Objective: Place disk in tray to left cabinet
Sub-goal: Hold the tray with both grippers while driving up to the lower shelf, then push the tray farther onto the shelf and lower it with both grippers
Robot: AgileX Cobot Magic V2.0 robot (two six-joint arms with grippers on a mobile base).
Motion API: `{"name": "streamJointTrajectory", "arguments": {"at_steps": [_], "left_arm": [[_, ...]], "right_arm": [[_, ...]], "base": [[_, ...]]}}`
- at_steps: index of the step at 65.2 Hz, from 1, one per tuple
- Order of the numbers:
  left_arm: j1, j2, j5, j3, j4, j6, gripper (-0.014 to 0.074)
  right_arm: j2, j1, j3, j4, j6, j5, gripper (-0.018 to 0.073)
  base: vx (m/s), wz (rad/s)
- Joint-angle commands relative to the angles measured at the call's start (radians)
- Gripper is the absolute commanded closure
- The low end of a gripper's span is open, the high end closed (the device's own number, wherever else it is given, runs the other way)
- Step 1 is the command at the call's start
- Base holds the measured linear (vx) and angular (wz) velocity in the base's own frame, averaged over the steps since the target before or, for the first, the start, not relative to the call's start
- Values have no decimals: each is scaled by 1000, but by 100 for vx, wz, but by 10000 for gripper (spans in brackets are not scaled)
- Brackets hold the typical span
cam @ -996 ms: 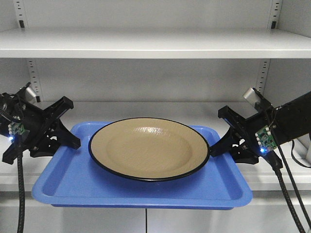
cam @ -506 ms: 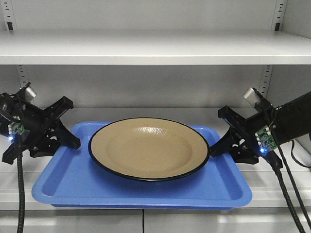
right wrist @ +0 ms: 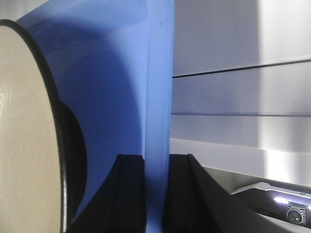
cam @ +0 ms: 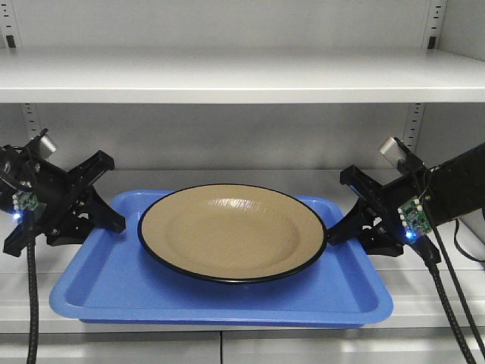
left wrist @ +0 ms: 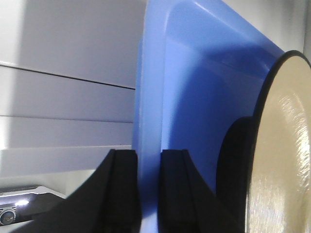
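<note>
From the front view I count one tray (cam: 220, 292), one disk (cam: 233, 231) and two grippers. The disk lies flat in the middle of the tray, blue floor showing at its left, right and front. My left gripper (cam: 106, 218) has the tray's left rim and my right gripper (cam: 339, 227) the right rim. The tray sits at the cabinet (cam: 242, 76) between two shelves, its near edge hanging past the lower shelf's front lip, with plenty of room up to the shelf overhead.

On the left wrist view I get what the front cannot give: both black fingers (left wrist: 121, 189) closed tight on the rim of the tray (left wrist: 148, 121), one each side. The disk's (left wrist: 282, 155) black edge stands near the inner finger, apart from it.

The right wrist view mirrors that: fingers (right wrist: 130, 194) pinching the tray rim (right wrist: 159, 97), disk (right wrist: 24, 145) just inboard.
</note>
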Motion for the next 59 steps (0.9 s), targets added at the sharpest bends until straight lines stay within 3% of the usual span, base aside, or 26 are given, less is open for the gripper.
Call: {"name": "streamJointTrajectory", "arguments": {"at_steps": [1,27,39,59], "left_arm": [[-31,-54,-1,-38,-210,-22,600],[-31,-54,-59,-38,-210,-22,600],[-31,-25,-92,-38,-162,-22,600],[-31,75,-259,-38,-161,-25,600]], "right_arm": [[-56,26,-39,227,-3,22,565],[-56,26,-39,226,-3,-14,565],[-36,26,-39,226,-31,-97,564],[53,26,-39,250,-85,-255,564]], "base": [[0,0],[0,0],[0,0],[0,0]]}}
